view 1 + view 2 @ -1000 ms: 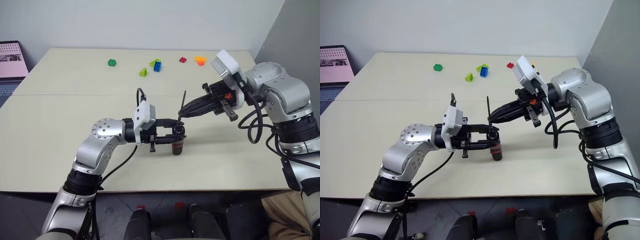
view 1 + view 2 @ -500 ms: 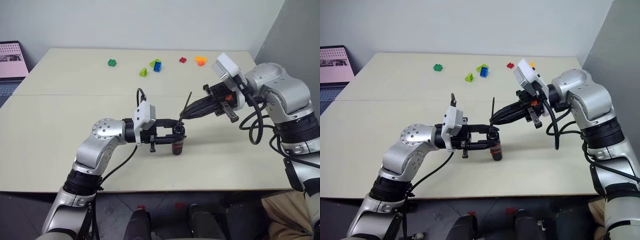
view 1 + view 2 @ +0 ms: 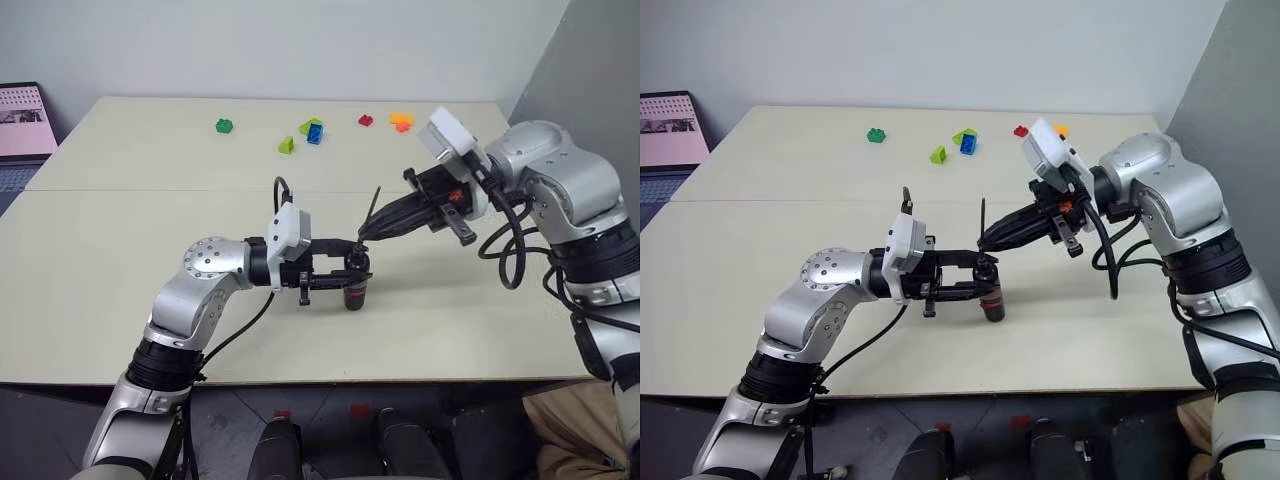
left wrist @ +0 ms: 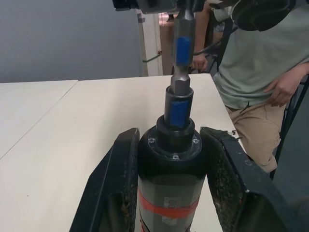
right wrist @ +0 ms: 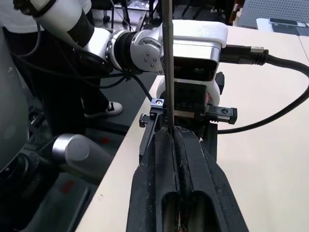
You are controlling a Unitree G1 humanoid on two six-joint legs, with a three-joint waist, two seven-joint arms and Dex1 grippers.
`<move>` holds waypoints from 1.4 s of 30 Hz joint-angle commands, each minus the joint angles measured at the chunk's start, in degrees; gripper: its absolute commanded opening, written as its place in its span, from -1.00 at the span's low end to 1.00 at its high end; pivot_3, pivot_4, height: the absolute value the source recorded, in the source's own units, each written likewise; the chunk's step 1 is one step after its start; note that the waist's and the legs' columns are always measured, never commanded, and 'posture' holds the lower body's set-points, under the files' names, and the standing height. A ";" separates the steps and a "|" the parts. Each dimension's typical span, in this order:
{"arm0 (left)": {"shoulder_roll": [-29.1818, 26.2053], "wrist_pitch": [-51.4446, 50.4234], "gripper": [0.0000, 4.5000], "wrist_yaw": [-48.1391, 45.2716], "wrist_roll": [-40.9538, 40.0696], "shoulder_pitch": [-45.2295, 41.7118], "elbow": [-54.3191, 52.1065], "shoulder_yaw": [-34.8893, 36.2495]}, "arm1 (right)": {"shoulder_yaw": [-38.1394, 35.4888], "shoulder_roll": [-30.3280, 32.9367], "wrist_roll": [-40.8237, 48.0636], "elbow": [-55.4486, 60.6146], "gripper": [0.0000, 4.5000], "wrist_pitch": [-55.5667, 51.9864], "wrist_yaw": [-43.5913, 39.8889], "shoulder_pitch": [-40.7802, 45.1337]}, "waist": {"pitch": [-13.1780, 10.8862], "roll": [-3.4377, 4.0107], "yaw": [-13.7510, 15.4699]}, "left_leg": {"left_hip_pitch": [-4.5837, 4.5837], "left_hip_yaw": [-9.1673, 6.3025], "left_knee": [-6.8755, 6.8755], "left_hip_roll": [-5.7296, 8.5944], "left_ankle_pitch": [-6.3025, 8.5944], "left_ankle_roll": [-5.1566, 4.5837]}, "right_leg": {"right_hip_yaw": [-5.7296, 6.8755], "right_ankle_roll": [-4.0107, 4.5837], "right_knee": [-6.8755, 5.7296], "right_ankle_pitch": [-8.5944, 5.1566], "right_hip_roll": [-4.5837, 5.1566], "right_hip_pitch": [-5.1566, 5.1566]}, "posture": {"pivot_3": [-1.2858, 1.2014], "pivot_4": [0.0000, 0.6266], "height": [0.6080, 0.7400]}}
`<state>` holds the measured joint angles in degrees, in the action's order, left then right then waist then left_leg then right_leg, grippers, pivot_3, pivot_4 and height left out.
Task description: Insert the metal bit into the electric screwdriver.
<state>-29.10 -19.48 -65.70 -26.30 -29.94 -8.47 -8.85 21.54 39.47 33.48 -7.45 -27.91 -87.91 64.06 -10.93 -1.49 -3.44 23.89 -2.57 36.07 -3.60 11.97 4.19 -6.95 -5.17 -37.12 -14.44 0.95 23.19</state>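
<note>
**Bit poised at the screwdriver's tip**

The left gripper (image 3: 352,276) clamps the black pen-shaped electric screwdriver with red side panels (image 3: 356,291), upright above the beige tabletop (image 3: 120,250). The right gripper (image 3: 366,231) pinches the thin dark grey metal bit (image 3: 371,209), whose lower end meets the screwdriver's narrow tip. Coloured toy bricks (image 3: 314,131) lie well apart, at the far edge.

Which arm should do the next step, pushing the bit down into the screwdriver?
Probably the right. The right gripper pinches the metal bit above the electric screwdriver, which the left gripper clamps upright above the table.
</note>
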 commanded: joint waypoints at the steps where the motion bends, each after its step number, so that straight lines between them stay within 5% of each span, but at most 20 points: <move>1: -1.14 -1.17 -0.28 -0.01 2.02 1.29 1.24 -1.73 | 2.57 1.03 -0.08 -0.16 -1.00 1.95 -4.59 0.76 | 0.02 0.01 0.00 | 0.00 0.00 0.00 0.00 0.00 0.00 | 0.00 0.01 0.00 -0.01 0.00 0.00 | 0.03 -0.52 1.00; 23: -1.27 -0.89 -0.28 -0.13 2.08 1.33 1.44 -1.95 | 5.38 0.51 -0.73 -5.32 -1.00 1.95 -4.59 3.59 | 0.13 0.06 0.01 | -0.04 0.01 0.00 -0.01 -0.01 -0.02 | -0.01 0.12 -0.03 -0.06 0.00 -0.02 | 0.03 -0.52 1.00; 42: -1.07 -0.85 -0.28 -0.27 2.28 0.17 2.68 -2.08 | -1.05 4.71 3.42 0.86 0.74 -4.66 -4.56 1.47 | 0.13 0.06 0.03 | -0.02 0.00 0.00 0.00 -0.01 -0.02 | -0.01 0.12 -0.02 -0.06 0.00 0.00 | 0.03 -0.52 1.00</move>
<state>-29.21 -19.24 -65.78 -26.30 -30.45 -7.71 -9.18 23.61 43.16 35.49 -8.83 -31.49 -88.19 65.56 -10.80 -1.43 -3.40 23.87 -2.56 36.07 -3.60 11.96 4.17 -6.97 -5.05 -37.14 -14.50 0.94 23.18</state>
